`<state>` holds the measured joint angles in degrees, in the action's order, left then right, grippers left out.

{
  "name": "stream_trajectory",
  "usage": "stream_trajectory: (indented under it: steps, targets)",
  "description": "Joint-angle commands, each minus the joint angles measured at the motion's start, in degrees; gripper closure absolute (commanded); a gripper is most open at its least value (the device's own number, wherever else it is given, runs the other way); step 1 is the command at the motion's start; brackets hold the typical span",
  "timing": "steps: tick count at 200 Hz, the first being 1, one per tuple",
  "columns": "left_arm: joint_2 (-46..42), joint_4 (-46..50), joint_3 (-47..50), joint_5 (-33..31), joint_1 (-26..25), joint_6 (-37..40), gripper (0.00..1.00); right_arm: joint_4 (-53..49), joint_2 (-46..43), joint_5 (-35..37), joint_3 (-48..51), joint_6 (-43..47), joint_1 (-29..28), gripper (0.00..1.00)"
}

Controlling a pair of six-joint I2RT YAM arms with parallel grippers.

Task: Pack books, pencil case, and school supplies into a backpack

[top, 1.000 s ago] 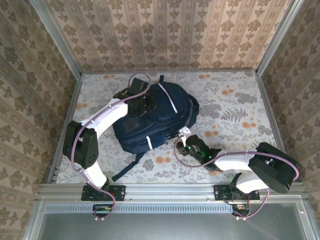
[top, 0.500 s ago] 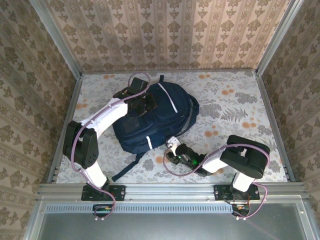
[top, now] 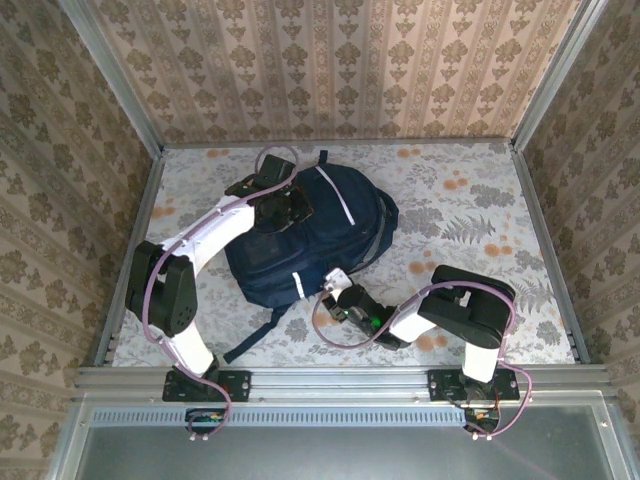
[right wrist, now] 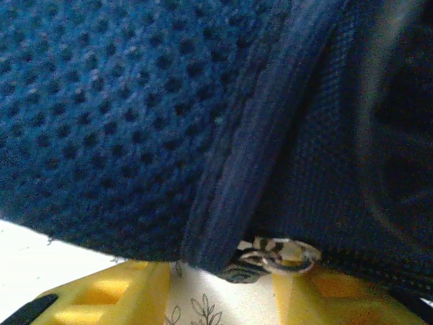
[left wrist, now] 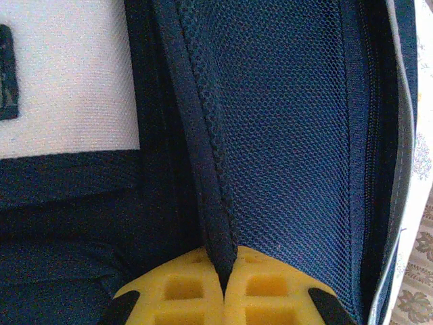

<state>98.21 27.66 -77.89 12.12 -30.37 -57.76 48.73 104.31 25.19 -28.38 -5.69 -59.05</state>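
The dark navy backpack [top: 305, 235] lies on the table left of centre, its white stripes facing up. My left gripper [top: 287, 208] rests on its upper left part, and its yellow fingers [left wrist: 264, 291] are shut on a navy seam fold [left wrist: 213, 203] beside blue mesh [left wrist: 291, 135]. The white-grey patch [left wrist: 67, 81] sits at the upper left. My right gripper [top: 336, 288] is at the bag's near right edge. Its yellow fingers [right wrist: 128, 294] stand apart, with a striped zipper pull [right wrist: 270, 261] hanging between them, close to the right one. Books, pencil case and school supplies are out of view.
A black strap [top: 252, 340] trails from the bag toward the near edge. Floral tablecloth [top: 470, 215] spreads to the bag's right. Wallpapered walls close in three sides, and a metal rail [top: 340, 378] runs along the front.
My right arm has swung left and folded in, bringing its gripper down to the bag's near right edge. The left arm and the backpack have stayed put.
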Motion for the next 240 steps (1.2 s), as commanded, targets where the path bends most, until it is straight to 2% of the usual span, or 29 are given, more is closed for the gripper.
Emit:
stream_trajectory:
  steps: [1, 49, 99, 138, 158, 183, 212, 233, 240]
  targets:
    - [0.3, -3.3, -1.4, -0.2, 0.9, -0.6, 1.00, 1.4, 1.4, 3.6, -1.7, 1.1, 0.0, 0.59]
    - [0.5, -3.6, -1.4, 0.0, 1.0, -0.5, 1.00, -1.1, 0.4, 5.9, -1.8, 0.6, 0.9, 0.83]
    - [1.0, -3.2, -2.2, 0.2, 1.3, 4.2, 1.00, -4.7, -4.4, 3.6, 0.7, -0.3, 3.5, 0.87]
    - [2.1, 0.3, -6.3, -1.8, 0.3, 13.3, 1.00, -11.2, -8.6, -4.0, 1.0, -0.8, 8.1, 0.99]
    - [2.8, 1.0, -8.2, -2.2, -0.3, 17.2, 1.00, -12.1, -9.6, -10.1, 1.2, 0.5, 9.9, 1.00]
    - [5.4, 1.8, -12.3, 0.6, -1.7, 21.3, 1.00, -15.3, -9.2, -16.1, -0.9, 1.2, 9.9, 1.00]
    - [10.5, 6.4, -20.8, 2.6, -4.5, 26.8, 1.00, -14.8, -7.8, -18.9, -2.8, -1.0, 8.6, 1.00]
    - [11.7, 8.7, -23.2, 1.2, -5.2, 27.3, 1.00, -16.4, -6.6, -18.8, -5.4, -2.3, 7.1, 1.00]
    - [11.3, 9.2, -22.7, 1.3, -4.5, 26.9, 0.86, -16.6, -6.4, -18.4, -5.9, -3.2, 7.0, 1.00]
